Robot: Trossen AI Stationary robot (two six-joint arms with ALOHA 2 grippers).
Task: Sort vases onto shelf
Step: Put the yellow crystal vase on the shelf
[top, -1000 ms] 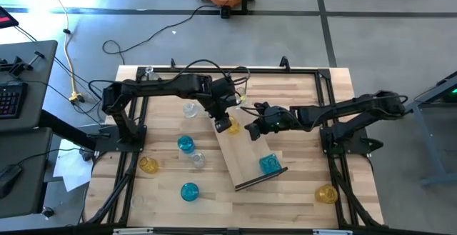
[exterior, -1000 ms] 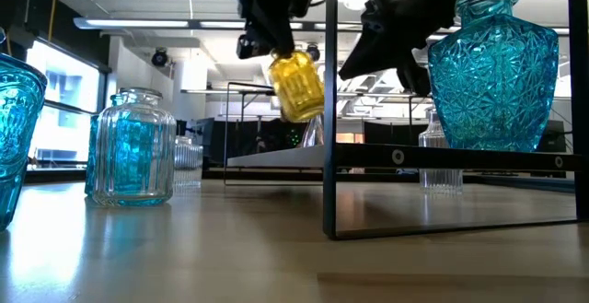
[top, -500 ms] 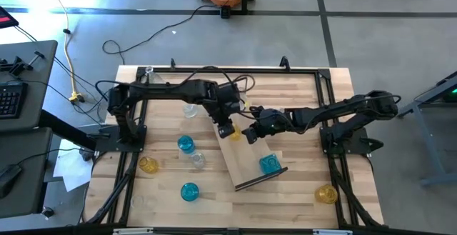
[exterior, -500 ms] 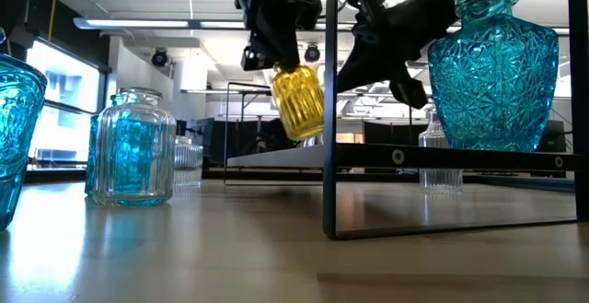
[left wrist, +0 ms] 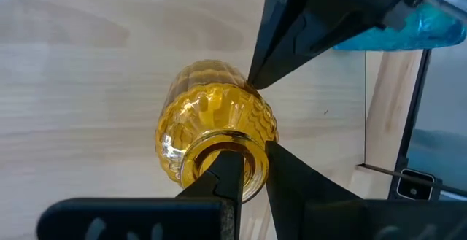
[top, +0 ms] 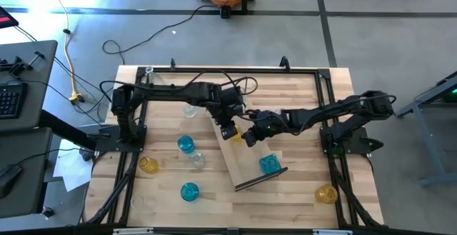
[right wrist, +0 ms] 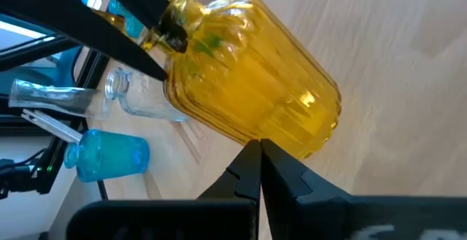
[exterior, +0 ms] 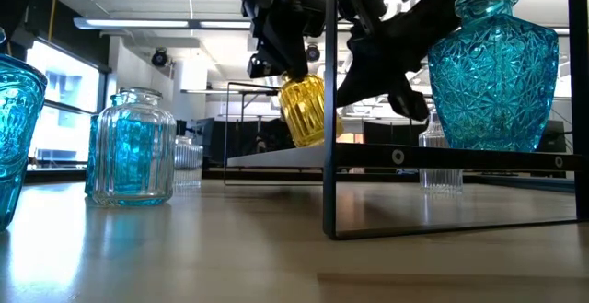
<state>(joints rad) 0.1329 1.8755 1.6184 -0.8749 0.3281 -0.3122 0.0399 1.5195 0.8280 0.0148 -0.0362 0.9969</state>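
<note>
While I watch from above, my left end effector (top: pixel 228 130) grips the amber vase (top: pixel 233 135) by its rim over the shelf (top: pixel 246 162); the right end effector (top: pixel 248 138), clenched, sits just beside it. Low down, the vase (exterior: pixel 307 111) hangs tilted beneath the left end effector, near a blue vase (exterior: pixel 492 68). Through the left wrist, fingers (left wrist: pixel 226 185) pinch the rim.

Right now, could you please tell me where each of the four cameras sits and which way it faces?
High view: above the table, looking down at a slant; both arms meet over the shelf.
Low view: at tabletop height, looking level across; arms come down from above.
Left wrist view: on the left arm; left gripper pinches the yellow vase at its rim.
Right wrist view: on the right arm; shut right gripper touches the vase.
Shared: the yellow vase shows in both wrist views.
</note>
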